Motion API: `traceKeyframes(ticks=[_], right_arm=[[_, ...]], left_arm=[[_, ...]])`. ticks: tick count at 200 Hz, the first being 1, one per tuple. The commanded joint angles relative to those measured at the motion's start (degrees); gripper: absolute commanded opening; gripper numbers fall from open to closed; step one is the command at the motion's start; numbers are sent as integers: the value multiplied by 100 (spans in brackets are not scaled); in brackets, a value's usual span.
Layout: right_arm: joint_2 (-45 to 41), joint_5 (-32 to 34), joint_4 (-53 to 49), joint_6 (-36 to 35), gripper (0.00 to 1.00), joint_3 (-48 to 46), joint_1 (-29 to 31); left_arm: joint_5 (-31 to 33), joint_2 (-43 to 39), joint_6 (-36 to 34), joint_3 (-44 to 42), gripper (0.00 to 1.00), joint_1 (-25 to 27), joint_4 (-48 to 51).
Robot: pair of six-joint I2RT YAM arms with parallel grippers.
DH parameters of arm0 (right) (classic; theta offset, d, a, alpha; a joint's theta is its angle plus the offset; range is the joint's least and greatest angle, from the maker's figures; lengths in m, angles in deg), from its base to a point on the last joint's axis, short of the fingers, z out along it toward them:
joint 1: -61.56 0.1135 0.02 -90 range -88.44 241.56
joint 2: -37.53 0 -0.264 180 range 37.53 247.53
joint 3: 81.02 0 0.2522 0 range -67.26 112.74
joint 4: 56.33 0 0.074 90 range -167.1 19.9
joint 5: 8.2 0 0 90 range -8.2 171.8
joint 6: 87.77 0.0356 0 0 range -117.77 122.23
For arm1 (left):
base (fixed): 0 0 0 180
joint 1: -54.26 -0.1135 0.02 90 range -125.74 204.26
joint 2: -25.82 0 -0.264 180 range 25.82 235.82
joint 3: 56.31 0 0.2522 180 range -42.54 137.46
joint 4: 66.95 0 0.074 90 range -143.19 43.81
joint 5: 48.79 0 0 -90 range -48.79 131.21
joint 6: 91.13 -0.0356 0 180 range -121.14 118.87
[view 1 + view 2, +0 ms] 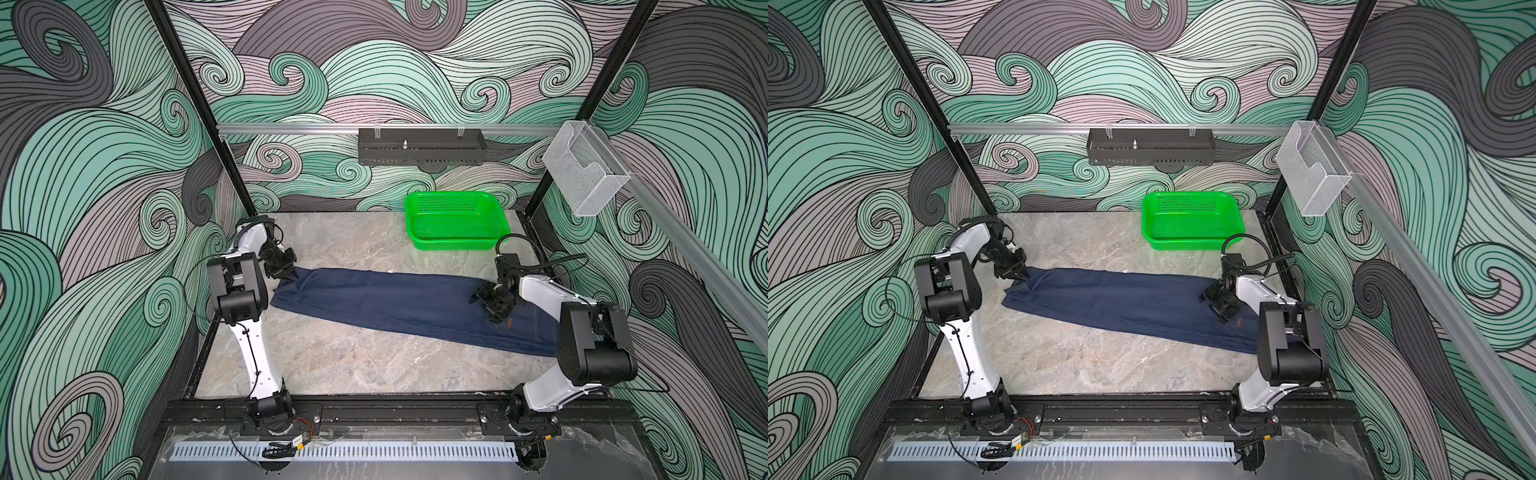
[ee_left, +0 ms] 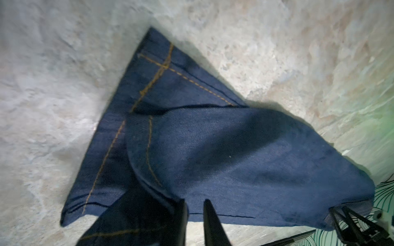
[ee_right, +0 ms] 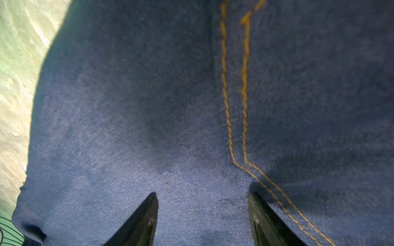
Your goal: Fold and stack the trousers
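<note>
Jeans (image 1: 395,303) lie stretched across mid-frame on the tabletop (image 1: 332,361). Left fingers (image 2: 212,222) are narrow, pinching the hem corner at left. Right fingers (image 3: 145,217) are spread wide over the waist end at right.

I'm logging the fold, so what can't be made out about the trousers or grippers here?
- Trousers waist end: hidden by the right arm, both top views.
- Left gripper: cloth pinched or merely behind it, unclear, left wrist view.
- Waist patch: too small to read, in a top view.
</note>
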Motion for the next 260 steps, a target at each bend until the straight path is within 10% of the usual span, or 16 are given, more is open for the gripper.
traceKeyframes(ticks=[1,42,88,144,183,230,260], right_arm=[[-70,32,-50,-61,67,-98,-35],[-89,-20,-58,-35,68,-154,-40],[-164,6,-84,-44,68,-141,-40],[-127,-8,-68,-57,68,-156,-40],[-57,-26,-40,-61,68,-160,-40],[-106,-48,-14,-61,67,-235,-37],[-139,-65,-7,-62,67,-244,-40]], left_arm=[[82,-415,-70,2,7,98,210],[407,-458,24,-244,0,188,176],[1239,-757,301,-115,57,149,58],[1756,-85,357,192,65,-31,663],[1395,138,275,91,53,-21,723],[879,-341,188,-207,0,114,523],[615,-921,209,-636,0,595,364]])
